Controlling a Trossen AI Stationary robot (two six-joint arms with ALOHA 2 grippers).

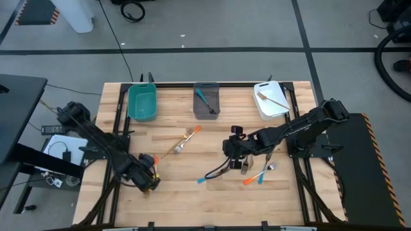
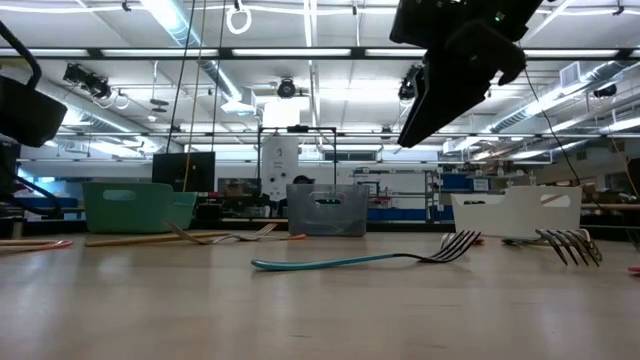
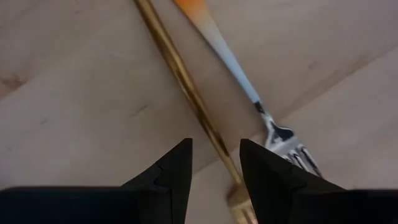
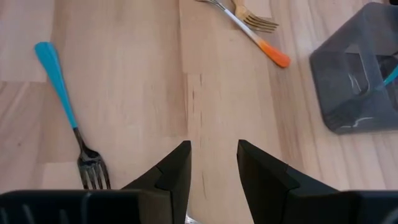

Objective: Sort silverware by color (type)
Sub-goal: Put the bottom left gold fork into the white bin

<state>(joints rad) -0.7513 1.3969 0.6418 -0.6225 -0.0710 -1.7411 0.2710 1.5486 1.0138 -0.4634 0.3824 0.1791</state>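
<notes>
My left hand (image 3: 214, 165) is low over the worktop (image 1: 192, 199), fingers apart around a golden fork (image 3: 186, 87), perhaps not gripping it; an orange fork (image 3: 242, 81) lies beside. My right hand (image 4: 212, 165) hovers open, empty, near a blue fork (image 4: 65, 106).

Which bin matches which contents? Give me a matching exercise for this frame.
Column one:
1. teal bin
2. grey bin
3. white bin

Column two:
a. a golden fork
b. a blue fork
c. no fork visible

Pairs: 1-c, 2-b, 3-a
</notes>
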